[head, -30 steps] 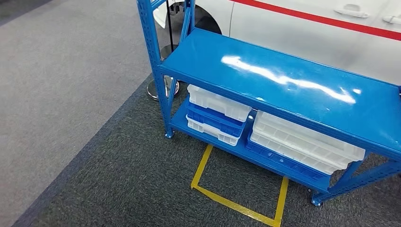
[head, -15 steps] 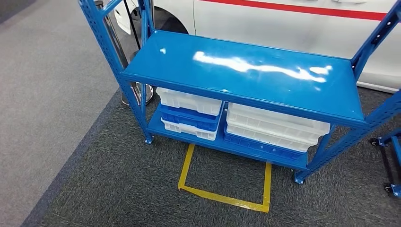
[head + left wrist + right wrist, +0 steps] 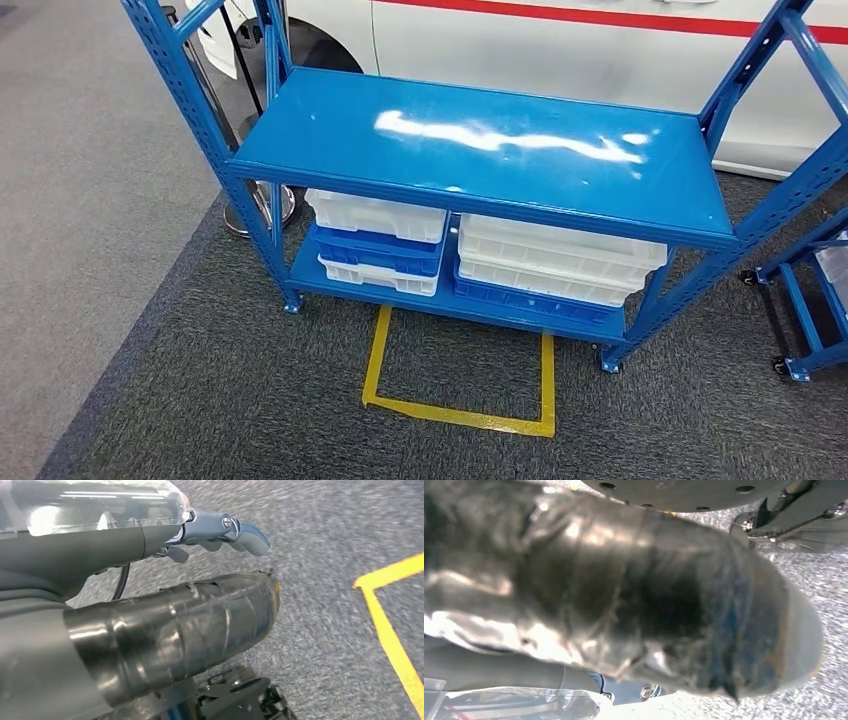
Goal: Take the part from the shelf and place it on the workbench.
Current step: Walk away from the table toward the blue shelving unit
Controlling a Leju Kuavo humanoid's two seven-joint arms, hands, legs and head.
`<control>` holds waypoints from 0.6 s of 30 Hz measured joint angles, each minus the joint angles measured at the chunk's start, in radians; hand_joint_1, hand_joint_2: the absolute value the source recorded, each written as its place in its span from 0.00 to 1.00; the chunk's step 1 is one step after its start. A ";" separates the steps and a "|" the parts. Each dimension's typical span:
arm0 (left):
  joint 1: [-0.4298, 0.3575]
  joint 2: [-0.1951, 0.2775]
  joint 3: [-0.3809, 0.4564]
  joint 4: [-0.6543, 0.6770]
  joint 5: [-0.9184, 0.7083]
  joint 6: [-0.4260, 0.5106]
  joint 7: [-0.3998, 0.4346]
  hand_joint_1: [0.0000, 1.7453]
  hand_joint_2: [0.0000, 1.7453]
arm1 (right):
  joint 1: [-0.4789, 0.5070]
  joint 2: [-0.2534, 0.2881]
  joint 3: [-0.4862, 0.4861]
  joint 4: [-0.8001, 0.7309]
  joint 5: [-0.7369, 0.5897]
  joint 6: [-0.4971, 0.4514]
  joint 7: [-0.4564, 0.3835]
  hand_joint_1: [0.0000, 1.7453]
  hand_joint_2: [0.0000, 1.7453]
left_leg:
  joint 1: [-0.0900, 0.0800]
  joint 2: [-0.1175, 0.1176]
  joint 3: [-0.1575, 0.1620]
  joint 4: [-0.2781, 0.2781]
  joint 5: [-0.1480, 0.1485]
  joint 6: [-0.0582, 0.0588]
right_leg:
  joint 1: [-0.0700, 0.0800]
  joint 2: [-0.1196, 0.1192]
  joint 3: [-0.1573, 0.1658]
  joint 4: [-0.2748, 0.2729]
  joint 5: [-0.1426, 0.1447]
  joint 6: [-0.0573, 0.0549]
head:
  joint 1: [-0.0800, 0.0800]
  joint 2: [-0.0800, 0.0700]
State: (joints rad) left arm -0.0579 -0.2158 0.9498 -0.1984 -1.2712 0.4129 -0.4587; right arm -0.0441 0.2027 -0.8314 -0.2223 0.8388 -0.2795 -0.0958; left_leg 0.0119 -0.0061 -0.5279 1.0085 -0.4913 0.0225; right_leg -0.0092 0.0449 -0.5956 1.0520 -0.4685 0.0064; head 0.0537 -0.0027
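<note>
no part in either hand, left hand (image 3: 210, 530) | right hand (image 3: 524, 690) | rack (image 3: 480, 150) straight ahead, long axis crosswise

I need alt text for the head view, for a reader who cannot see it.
A blue metal shelf rack stands on dark grey carpet with its glossy top board bare. Its lower board holds stacked white and blue plastic trays. A yellow tape outline marks the floor before it, and a white car with a red stripe is behind.
</note>
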 joint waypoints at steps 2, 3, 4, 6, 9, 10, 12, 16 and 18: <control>0.000 -0.001 0.000 0.000 -0.002 0.000 0.001 0.00 1.00 | 0.000 0.001 0.000 0.000 0.005 -0.006 0.017 0.00 0.00 | 0.001 0.008 0.000 -0.007 0.011 0.019 | -0.004 -0.020 -0.034 0.077 -0.051 0.017 | 0.001 0.000; 0.001 0.000 0.000 0.000 -0.002 0.000 0.001 0.00 1.00 | 0.000 0.001 0.000 0.000 0.005 -0.007 0.020 0.00 0.00 | 0.000 0.012 -0.002 -0.007 0.011 0.021 | -0.004 -0.029 -0.063 0.142 -0.087 0.021 | 0.001 0.000; 0.002 0.000 0.000 0.000 -0.002 0.000 0.001 0.00 1.00 | 0.000 0.001 0.000 0.000 0.006 -0.009 0.022 0.00 0.00 | -0.001 0.016 -0.003 -0.006 0.012 0.022 | -0.005 -0.032 -0.091 0.205 -0.115 0.024 | 0.001 0.000; 0.003 0.000 0.000 0.000 -0.003 0.000 0.001 0.00 1.00 | 0.000 0.001 0.000 0.000 0.007 -0.012 0.024 0.00 0.00 | -0.001 0.023 -0.003 -0.005 0.011 0.021 | -0.006 -0.035 -0.110 0.255 -0.119 0.027 | 0.001 0.000; 0.002 -0.001 -0.001 0.000 -0.004 0.000 0.001 0.00 1.00 | 0.001 0.001 0.000 0.000 0.008 -0.014 0.024 0.00 0.00 | -0.003 0.026 0.000 -0.003 0.007 0.016 | -0.005 -0.043 -0.019 0.087 -0.034 0.020 | 0.001 0.000; 0.002 -0.001 -0.001 0.000 -0.004 0.000 0.001 0.00 1.00 | 0.000 0.001 0.000 0.000 0.008 -0.014 0.024 0.00 0.00 | -0.005 0.026 0.000 -0.001 0.006 0.012 | -0.002 -0.047 0.010 0.029 -0.015 0.014 | 0.001 0.000; 0.001 -0.001 -0.001 0.000 -0.004 -0.003 0.000 0.00 1.00 | -0.001 0.002 0.000 0.000 0.008 -0.015 0.028 0.00 0.00 | -0.008 0.027 0.000 0.000 0.004 0.001 | 0.003 -0.049 0.031 -0.020 -0.009 0.003 | 0.000 0.000; 0.000 0.000 -0.002 0.000 -0.009 -0.012 -0.010 0.00 1.00 | -0.002 0.003 0.000 0.000 0.015 -0.022 0.041 0.00 1.00 | -0.006 0.024 -0.012 0.031 -0.025 -0.019 | -0.002 -0.046 0.033 -0.033 0.000 -0.022 | -0.001 0.000; 0.000 0.000 -0.002 0.000 -0.009 -0.013 -0.015 0.00 1.00 | -0.002 0.004 0.000 0.000 0.020 -0.025 0.044 0.00 1.00 | -0.003 0.017 -0.060 0.139 -0.088 -0.026 | -0.003 -0.045 0.033 -0.037 0.003 -0.031 | -0.002 0.000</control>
State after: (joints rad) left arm -0.0578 -0.2159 0.9478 -0.1984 -1.2798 0.4000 -0.4732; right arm -0.0460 0.2069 -0.8314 -0.2224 0.8584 -0.3043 -0.0520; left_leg 0.0087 0.0113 -0.5879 1.1475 -0.5791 -0.0035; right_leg -0.0118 -0.0003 -0.5629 1.0155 -0.4659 -0.0248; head 0.0516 -0.0027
